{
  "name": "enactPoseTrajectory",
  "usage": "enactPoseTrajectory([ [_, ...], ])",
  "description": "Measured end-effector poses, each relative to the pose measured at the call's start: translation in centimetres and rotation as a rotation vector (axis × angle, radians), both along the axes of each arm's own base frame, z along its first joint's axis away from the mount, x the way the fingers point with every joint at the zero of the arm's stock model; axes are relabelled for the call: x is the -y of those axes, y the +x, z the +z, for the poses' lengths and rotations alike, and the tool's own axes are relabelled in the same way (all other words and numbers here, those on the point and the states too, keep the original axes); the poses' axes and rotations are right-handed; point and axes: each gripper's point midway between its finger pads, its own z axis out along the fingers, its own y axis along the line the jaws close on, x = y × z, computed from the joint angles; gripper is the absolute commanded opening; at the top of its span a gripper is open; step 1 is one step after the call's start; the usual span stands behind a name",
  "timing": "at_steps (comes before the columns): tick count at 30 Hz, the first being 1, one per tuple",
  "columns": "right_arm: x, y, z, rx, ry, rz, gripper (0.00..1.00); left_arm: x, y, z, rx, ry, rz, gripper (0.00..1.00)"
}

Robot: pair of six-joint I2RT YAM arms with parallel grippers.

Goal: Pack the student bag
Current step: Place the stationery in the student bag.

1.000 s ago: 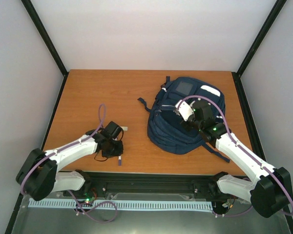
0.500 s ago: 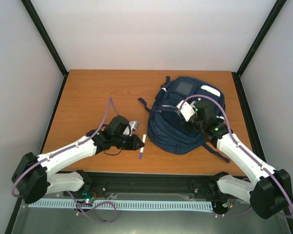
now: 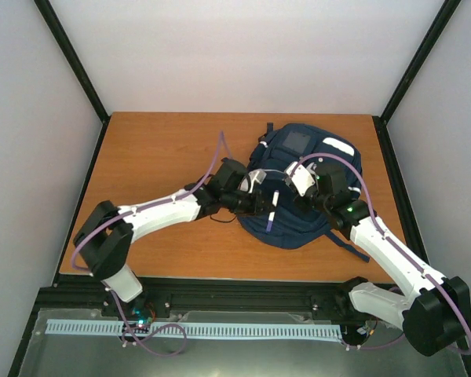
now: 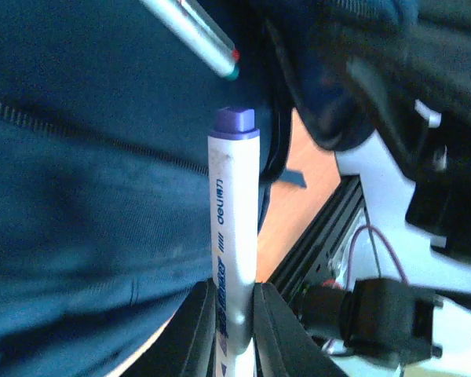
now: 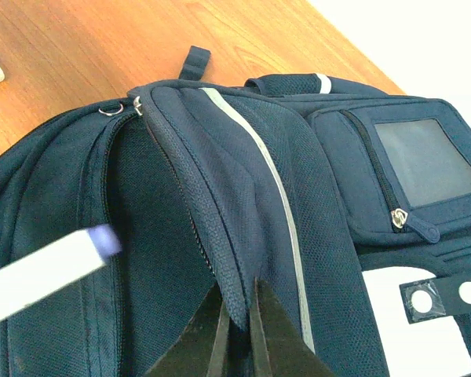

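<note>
Navy-blue student bag (image 3: 296, 229) lies flat on right half of wooden table (image 3: 157, 157), well apart from left edge, dark straps trailing toward near edge. Left gripper (image 4: 234, 314) clamped on lower barrel of white marker (image 4: 234, 220); purple cap points away from fingers, held over bag's dark fabric. Silvery tip with red and green end shows just beyond the cap; cannot tell what it belongs to or if it sits inside the bag. Right gripper (image 5: 237, 310) is pinched together on a raised fold of bag fabric beside thin white stripe (image 5: 279, 196), with the zip opening gaping to the left of the fold. Marker's capped end enters right wrist view from the left, over that opening. Grey mesh window pocket (image 5: 424, 161) with zip pull (image 5: 399, 218) and pale patch (image 5: 404, 338) on the side away from the opening. Both arms meet over the bag's middle in top view.
</note>
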Motion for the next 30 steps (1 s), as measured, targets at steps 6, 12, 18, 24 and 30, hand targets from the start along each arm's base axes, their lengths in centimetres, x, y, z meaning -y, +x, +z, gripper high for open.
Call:
enactPoseTrajectory([
  [6, 0.2, 0.1, 0.0, -0.005, 0.011, -0.007, 0.03, 1.7, 3.6, -0.7, -0.058, 0.013, 0.161, 0.01],
  [12, 0.3, 0.1, 0.1, -0.012, 0.027, -0.004, 0.03, 3.4, 6.3, -3.5, -0.175, -0.018, 0.303, 0.01],
  [18, 0.0, 0.1, -0.2, -0.024, 0.032, 0.009, 0.03, 3.4, 8.2, -3.6, -0.226, -0.09, 0.464, 0.01],
  [24, 0.1, 0.0, -0.1, -0.027, 0.044, 0.008, 0.03, 4.1, 9.7, -3.2, -0.24, -0.155, 0.551, 0.01],
  [30, 0.9, 0.1, -0.3, -0.025, 0.036, -0.02, 0.03, 5.9, 11.1, -4.1, -0.264, -0.192, 0.589, 0.01],
])
